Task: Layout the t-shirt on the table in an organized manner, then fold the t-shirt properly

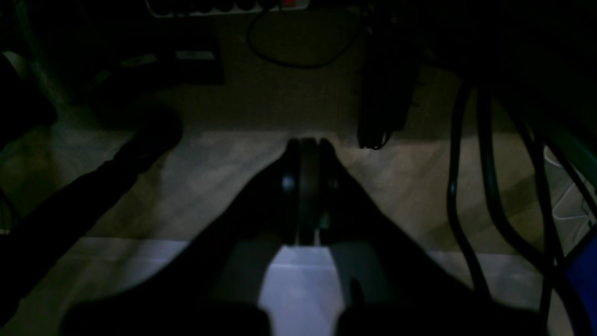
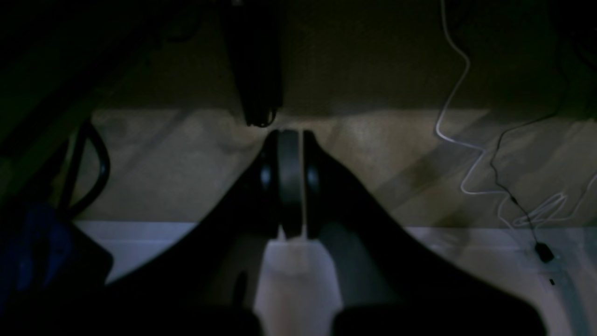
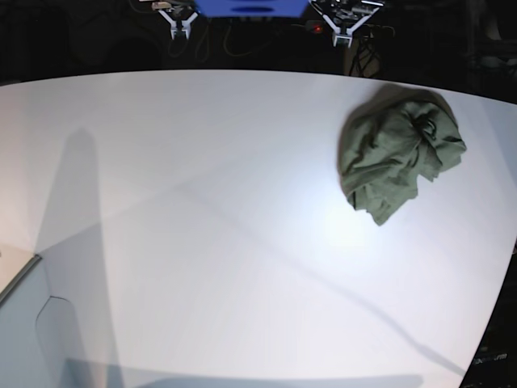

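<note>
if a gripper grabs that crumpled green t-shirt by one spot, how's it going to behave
The t-shirt lies bunched in soft folds, so it is probably floppy and would drape and unfurl rather than lift as one lump. It looks thin, so likely light. Pushed across the smooth white table, it would probably slide and bunch further, not roll.

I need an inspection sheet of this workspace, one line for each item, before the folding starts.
Surface: white table, bare apart from the shirt.
Job's things: olive t-shirt lies crumpled in a heap near the far edge, on the base view's right; not laid out.
Clutter: nothing seen on the table.
Grippers: left tool and right tool both shut, empty, hanging below table level over the floor.
Cables: black cables beside the left tool; white cable on the floor near the right tool.
Surroundings: dim floor; blue frame behind the table.
</note>
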Robot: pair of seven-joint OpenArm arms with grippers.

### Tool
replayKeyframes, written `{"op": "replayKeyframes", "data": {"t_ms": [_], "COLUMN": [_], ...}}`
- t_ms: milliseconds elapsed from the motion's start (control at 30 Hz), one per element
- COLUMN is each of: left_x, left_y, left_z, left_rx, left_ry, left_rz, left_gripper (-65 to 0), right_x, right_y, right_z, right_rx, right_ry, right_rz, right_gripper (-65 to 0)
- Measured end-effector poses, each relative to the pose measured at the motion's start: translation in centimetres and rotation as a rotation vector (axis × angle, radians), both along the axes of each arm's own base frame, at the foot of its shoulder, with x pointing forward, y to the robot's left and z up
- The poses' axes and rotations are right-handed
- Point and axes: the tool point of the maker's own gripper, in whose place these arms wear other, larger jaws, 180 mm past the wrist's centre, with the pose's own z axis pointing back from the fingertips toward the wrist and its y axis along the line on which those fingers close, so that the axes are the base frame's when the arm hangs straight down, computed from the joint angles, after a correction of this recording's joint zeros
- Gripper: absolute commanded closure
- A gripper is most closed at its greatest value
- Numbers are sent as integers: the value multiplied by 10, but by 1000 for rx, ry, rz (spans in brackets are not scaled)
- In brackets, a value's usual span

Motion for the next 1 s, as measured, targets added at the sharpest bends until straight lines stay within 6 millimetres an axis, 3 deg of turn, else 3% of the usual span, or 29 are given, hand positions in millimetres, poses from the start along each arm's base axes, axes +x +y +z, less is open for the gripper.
{"op": "replayKeyframes", "data": {"t_ms": [333, 533, 833, 1000], "left_x": [0, 0, 0, 0], "left_y": [3, 17, 11, 11], "left_z": [0, 1, 0, 0], "left_rx": [4, 26, 18, 18], "left_ry": [0, 0, 0, -1], "left_rz": [0, -1, 1, 1], "left_gripper": [0, 0, 0, 0], "right_x": [0, 0, -1, 0], "right_y": [0, 1, -16, -16], "right_z": [0, 0, 0, 0], "right_rx": [0, 4, -15, -15], "right_ry": [0, 0, 3, 3], "right_rz": [-2, -1, 4, 4], "right_gripper": [0, 0, 0, 0]}}
